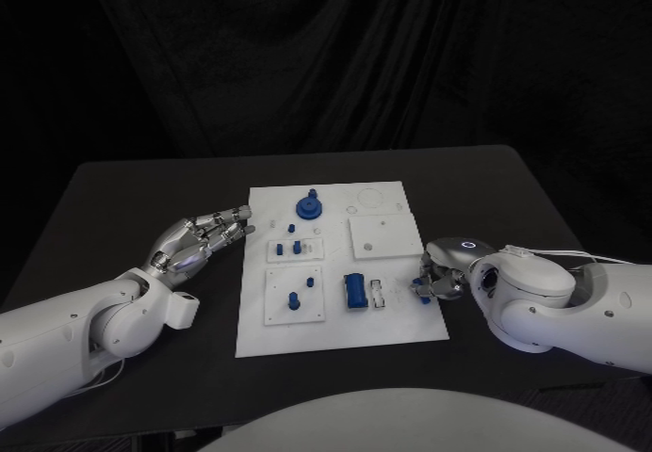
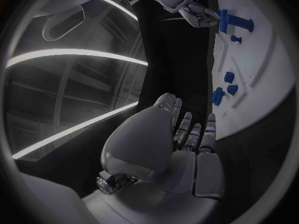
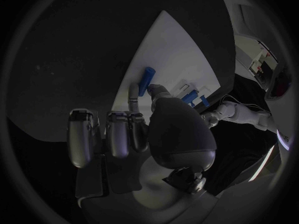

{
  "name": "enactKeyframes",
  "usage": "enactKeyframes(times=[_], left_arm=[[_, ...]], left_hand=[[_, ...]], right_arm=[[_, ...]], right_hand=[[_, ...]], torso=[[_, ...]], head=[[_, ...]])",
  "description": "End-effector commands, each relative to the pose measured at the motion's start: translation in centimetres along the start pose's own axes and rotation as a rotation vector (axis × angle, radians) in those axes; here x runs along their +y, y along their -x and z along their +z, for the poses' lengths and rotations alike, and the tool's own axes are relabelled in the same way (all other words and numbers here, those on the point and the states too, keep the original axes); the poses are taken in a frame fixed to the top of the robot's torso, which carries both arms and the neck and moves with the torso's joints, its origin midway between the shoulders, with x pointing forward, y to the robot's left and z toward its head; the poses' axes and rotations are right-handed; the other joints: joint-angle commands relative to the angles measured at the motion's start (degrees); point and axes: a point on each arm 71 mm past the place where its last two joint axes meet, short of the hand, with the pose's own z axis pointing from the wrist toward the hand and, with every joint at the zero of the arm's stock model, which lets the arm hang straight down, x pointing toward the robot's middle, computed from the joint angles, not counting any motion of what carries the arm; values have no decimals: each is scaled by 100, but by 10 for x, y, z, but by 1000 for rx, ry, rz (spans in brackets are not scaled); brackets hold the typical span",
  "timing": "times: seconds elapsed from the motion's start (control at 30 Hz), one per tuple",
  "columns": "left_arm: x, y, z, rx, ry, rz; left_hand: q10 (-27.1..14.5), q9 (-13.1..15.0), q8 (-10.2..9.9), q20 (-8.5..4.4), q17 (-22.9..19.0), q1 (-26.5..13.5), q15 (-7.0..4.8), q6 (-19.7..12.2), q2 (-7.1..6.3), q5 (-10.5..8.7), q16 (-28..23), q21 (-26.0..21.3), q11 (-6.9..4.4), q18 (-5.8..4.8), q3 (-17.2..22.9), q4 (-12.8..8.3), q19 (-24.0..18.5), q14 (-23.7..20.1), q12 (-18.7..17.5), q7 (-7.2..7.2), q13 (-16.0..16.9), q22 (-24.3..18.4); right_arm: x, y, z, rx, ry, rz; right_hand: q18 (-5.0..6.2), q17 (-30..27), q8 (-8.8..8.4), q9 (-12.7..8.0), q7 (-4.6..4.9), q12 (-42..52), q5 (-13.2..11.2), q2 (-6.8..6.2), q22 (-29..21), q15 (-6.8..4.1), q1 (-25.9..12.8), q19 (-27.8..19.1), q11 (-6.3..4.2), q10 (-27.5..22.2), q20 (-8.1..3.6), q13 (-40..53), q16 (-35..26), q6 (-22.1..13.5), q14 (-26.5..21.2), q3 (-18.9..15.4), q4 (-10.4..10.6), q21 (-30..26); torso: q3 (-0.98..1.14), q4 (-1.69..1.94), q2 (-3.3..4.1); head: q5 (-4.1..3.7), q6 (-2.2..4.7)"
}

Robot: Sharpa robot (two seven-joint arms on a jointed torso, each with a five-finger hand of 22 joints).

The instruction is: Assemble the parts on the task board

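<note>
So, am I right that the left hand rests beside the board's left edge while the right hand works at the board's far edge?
Not quite: the right hand is at the board's right edge, near the front, as the head view shows. The left hand is indeed beside the left edge.

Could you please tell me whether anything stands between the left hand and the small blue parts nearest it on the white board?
A small clear peg does. The left hand hovers open over the black table just off the board's left edge, and apart from that peg only bare table and bare board lie between it and the small blue parts.
</note>
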Motion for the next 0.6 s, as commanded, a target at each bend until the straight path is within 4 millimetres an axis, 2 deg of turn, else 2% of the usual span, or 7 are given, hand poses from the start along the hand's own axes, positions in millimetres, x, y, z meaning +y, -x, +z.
enactKeyframes(times=[0.03, 0.23, 0.33, 0.37, 0.43, 0.53, 0.6], left_arm=[[0, -2, 0, 12, -15, -17], [0, -1, 0, 11, -12, -17], [0, -2, 0, 13, -12, -19], [0, -2, 0, 14, -11, -19], [1, -2, 0, 15, -11, -20], [1, -1, -1, 14, -10, -20], [1, -1, -1, 13, -10, -20]], left_hand=[[11, -10, -29, -8, 9, 51, 33, 9, -13, 38, 38, 36, 31, 38, 28, 5, 28, 16, 21, 34, 8, 5], [10, -10, -30, -3, 10, 54, 35, 8, -14, 38, 41, 41, 32, 40, 32, 3, 38, 20, 19, 36, 8, 13], [10, -11, -30, 2, 10, 57, 37, 7, -14, 39, 43, 45, 34, 42, 36, 2, 46, 21, 19, 38, 8, 20], [10, -11, -30, 2, 10, 57, 37, 7, -14, 39, 43, 45, 34, 42, 36, 2, 46, 21, 19, 38, 8, 20], [10, -11, -30, 2, 10, 57, 37, 7, -14, 39, 43, 45, 34, 42, 36, 2, 46, 21, 19, 38, 8, 20], [8, -11, -32, 10, 11, 63, 42, 5, -13, 40, 46, 51, 38, 45, 45, 0, 56, 25, 17, 37, 7, 24], [8, -11, -32, 10, 11, 63, 42, 5, -13, 40, 46, 51, 38, 45, 45, 0, 56, 25, 17, 37, 7, 24]], right_arm=[[-3, -6, 1, 37, -62, 1], [4, -7, 6, 49, -47, 1], [7, -8, 7, 49, -41, 22], [7, -8, 8, 48, -40, 33], [8, -8, 8, 45, -36, 60], [9, -7, 7, 34, -29, 132], [10, -6, 5, 27, -26, 191]], right_hand=[[38, 1262, -46, -28, -20, 15, 63, 38, 1401, -5, 180, 450, 7, 597, 17, 1509, -28, 49, 556, 83, -116, -18], [38, 1252, -66, -33, -25, 15, 115, 43, 1401, -10, 358, 450, 3, 597, 8, 1509, -32, 74, 554, 181, -256, -18], [38, 1248, -65, -23, -31, 15, 151, 50, 1401, -18, 509, 450, -3, 597, 1, 1509, -34, 99, 553, 275, -390, -19], [38, 1250, -61, -13, -34, 15, -70, 46, 1401, -26, 599, 450, -8, 597, -6, 1509, -33, 116, 553, 367, -477, -19], [37, 1262, -86, -11, -51, 15, -955, 12, 1403, -33, 685, 452, -2, 597, -24, 1509, -26, 135, 556, 851, -550, -14], [35, 1263, -67, 29, -45, 15, -984, -225, 1404, -32, 479, 454, -29, 597, -14, 1509, -25, 210, 556, 1433, -530, -11], [37, 1256, -59, 49, -49, 15, -947, -301, 1401, -35, 401, 451, -33, 597, -12, 1509, -27, 224, 555, 1597, -534, -17]], torso=[[-2, -3, -5], [0, -4, -4], [-1, -1, -5], [-2, 1, -8], [-1, 2, -9], [-1, -5, -4], [-1, -6, -7]], head=[[8, -1], [6, -1], [24, -1], [28, -1], [37, -1], [60, -1], [62, -1]])
